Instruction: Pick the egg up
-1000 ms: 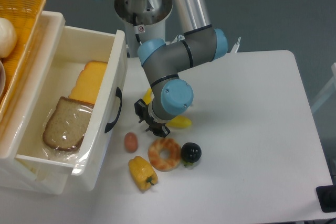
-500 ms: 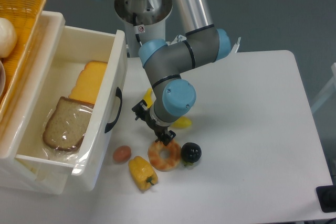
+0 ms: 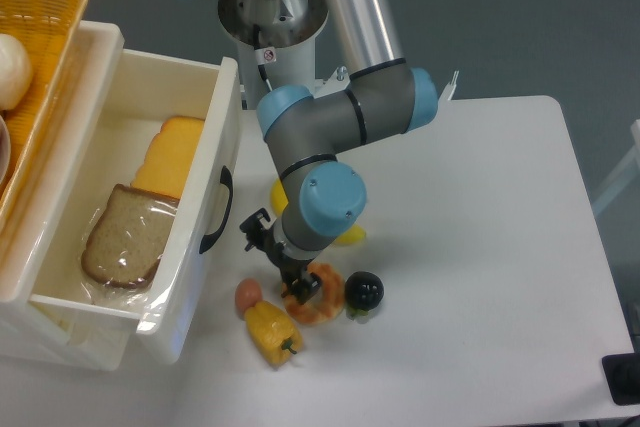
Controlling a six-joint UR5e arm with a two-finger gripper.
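The gripper (image 3: 281, 263) hangs low over the bench (image 3: 480, 247), fingers spread and holding nothing; it has risen a little from half a second ago. One fingertip sits above the glazed doughnut (image 3: 318, 296), the other toward the white bin's (image 3: 222, 157) handle. The egg (image 3: 248, 294) lies on the bench just left of the gripper, touching the top of the yellow pepper (image 3: 270, 332); it was nearer the bin a moment ago and has rolled right. A black round fruit (image 3: 364, 290) rests beside the doughnut. Bread (image 3: 125, 237) and cheese (image 3: 170, 155) lie in the bin, unchanged.
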